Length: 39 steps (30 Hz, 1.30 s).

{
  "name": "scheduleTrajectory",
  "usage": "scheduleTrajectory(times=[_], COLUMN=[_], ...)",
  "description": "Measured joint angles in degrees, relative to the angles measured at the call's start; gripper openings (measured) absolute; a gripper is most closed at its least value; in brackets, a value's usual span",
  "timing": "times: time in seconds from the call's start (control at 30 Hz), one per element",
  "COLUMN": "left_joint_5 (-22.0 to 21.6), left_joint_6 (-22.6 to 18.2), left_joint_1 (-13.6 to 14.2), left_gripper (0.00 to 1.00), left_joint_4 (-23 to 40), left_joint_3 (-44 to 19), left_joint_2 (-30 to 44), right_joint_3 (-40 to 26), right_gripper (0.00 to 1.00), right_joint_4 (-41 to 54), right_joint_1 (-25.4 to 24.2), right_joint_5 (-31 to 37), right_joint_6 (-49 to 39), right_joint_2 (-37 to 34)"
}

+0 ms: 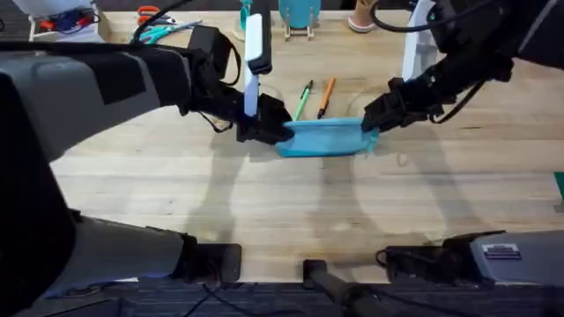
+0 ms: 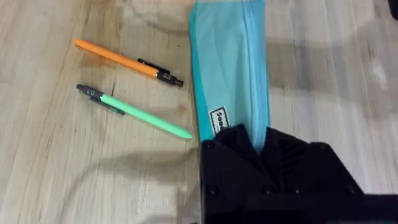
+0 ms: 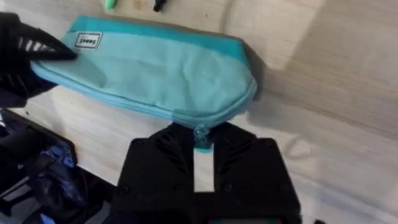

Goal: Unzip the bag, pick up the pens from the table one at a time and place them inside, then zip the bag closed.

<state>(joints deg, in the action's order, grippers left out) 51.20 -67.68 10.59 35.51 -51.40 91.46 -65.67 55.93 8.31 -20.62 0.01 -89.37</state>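
The left end effector [image 1: 264,123] pinches the left end of the blue bag [image 1: 324,138], its black fingers [image 2: 231,149] closed on the cloth near a small white label [image 2: 218,122]. The bag is raised above the wooden tabletop [image 1: 291,207] between the two end effectors. Just past the bag, away from the arms' bases, the green pen [image 1: 303,99] and the orange pen [image 1: 326,97] lie side by side on the tabletop, not touching the bag. The right end effector [image 1: 374,123] is at the bag's right end, its fingers [image 3: 163,155] narrow around the blue zipper pull [image 3: 201,138].
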Motion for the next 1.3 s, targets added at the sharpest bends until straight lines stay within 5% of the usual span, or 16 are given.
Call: scheduleTrajectory(times=[0.13,0.7,1.3], left_joint_5=[0.04,0.04,1.96], left_joint_6=[0.00,0.00,0.01], left_joint_1=[0.00,-0.02,0.11], left_gripper=[0.043,0.043,0.043], left_joint_4=[-0.19,-0.24,-0.65], left_joint_3=[0.00,0.00,-0.19], left_joint_2=[0.00,0.00,0.00], right_joint_3=[0.02,-0.66,-13.89], right_gripper=[0.047,0.030,0.040], right_joint_4=[0.77,1.24,7.94], right_joint_1=[0.18,0.25,0.61], right_joint_5=[-0.28,-0.33,2.03], right_joint_6=[-0.02,-0.02,-0.44], right_joint_2=[0.01,-0.01,-0.76])
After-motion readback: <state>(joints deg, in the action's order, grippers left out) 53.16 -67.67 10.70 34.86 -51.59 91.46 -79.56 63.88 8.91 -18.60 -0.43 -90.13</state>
